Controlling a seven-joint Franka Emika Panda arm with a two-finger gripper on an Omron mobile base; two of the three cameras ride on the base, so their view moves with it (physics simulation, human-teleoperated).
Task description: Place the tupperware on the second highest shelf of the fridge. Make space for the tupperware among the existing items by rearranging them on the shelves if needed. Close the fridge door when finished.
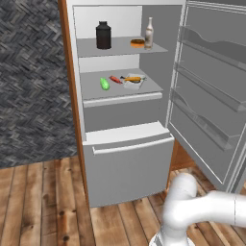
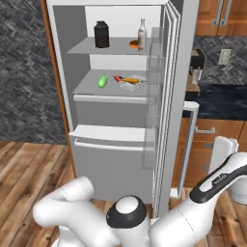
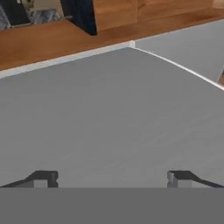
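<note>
1. Left base view: the fridge (image 1: 127,163) stands open, its door (image 1: 211,91) swung right with the rack bins facing in. On the top shelf (image 1: 120,47) a black jar (image 1: 103,35) sits left, with a doughnut (image 1: 137,43) and a white bottle (image 1: 149,32) at the right edge. The second shelf (image 1: 120,89) carries a green vegetable (image 1: 104,83), a red item (image 1: 115,79) and the tupperware (image 1: 133,80) towards the right; its left front and the strip behind the pale lip are bare.

2. Right base view: the door (image 2: 181,96) is seen edge-on, standing between the shelves and the arm's far end. The tupperware (image 2: 131,82) lies near the shelf's right edge.

3. Hand view: the gripper (image 3: 113,178) has its fingertips (image 3: 43,178) spread wide, holding nothing. Straight ahead of them is a flat grey panel (image 3: 109,118); beyond its pale far edge lie wooden cabinets (image 3: 57,43).
</note>
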